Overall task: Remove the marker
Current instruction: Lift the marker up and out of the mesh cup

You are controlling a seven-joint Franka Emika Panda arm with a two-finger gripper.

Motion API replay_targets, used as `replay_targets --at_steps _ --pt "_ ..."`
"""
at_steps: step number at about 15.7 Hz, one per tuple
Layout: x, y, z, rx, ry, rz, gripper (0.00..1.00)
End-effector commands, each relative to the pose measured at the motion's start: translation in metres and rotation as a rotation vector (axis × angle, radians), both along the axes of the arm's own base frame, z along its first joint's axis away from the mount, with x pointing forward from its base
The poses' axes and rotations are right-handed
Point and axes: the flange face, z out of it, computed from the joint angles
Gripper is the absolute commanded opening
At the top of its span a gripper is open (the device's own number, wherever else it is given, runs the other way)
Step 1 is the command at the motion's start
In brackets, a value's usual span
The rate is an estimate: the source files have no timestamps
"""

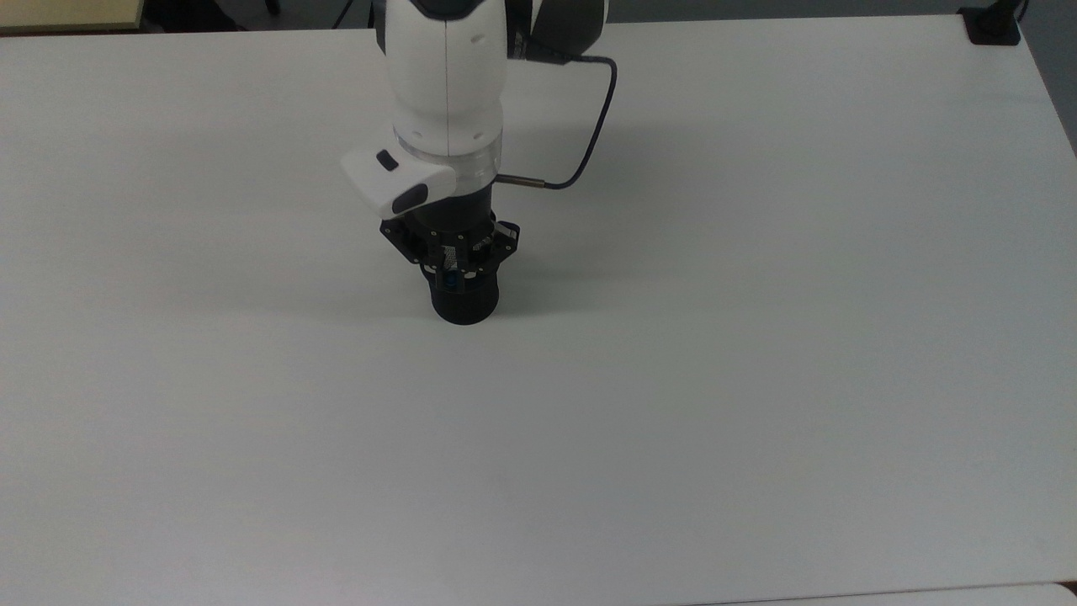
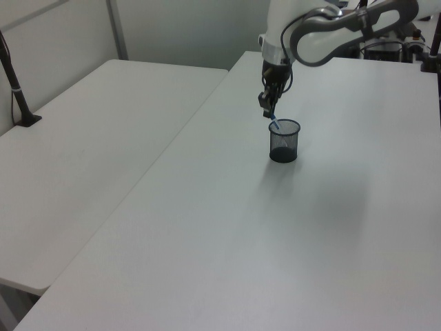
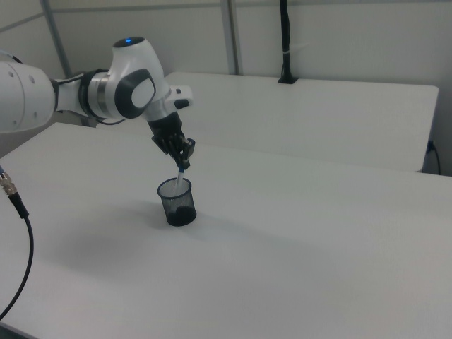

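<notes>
A black mesh cup stands upright on the white table. My gripper hangs just above the cup's rim, shut on the marker at its blue-capped upper end. The marker's white barrel slants down, and its lower end is still inside the cup's mouth. In the left view the marker leans over the cup's left rim. In the top view a bit of the marker's blue shows between the fingers.
The arm's dark cable loops out to the top view's right of the wrist. A second white table adjoins in the left view, with a black clamped post on it. The same black post stands on the far table in the right view.
</notes>
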Motion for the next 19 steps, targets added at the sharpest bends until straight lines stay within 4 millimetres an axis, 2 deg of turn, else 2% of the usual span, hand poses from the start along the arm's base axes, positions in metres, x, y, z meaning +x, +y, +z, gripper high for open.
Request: replay_targets --at_steps 1,3,7,11,14,17,19 --pt "-0.009 -0.006 0.026 0.024 -0.009 -0.034 0.03" --pt "-0.006 -0.011 0.037 0.035 -0.032 -0.071 0.03" --pt "-0.004 -0.039 0.073 0.080 -0.096 -0.156 0.03" --pt "-0.004 -0.053 0.089 0.127 -0.120 -0.193 0.03" --pt "-0.011 -0.064 0.103 0.162 -0.033 -0.220 0.03" --pt "-0.017 -0.077 0.108 0.202 0.016 -0.243 0.03" --pt "-0.024 -0.072 0.101 0.196 0.097 -0.191 0.03"
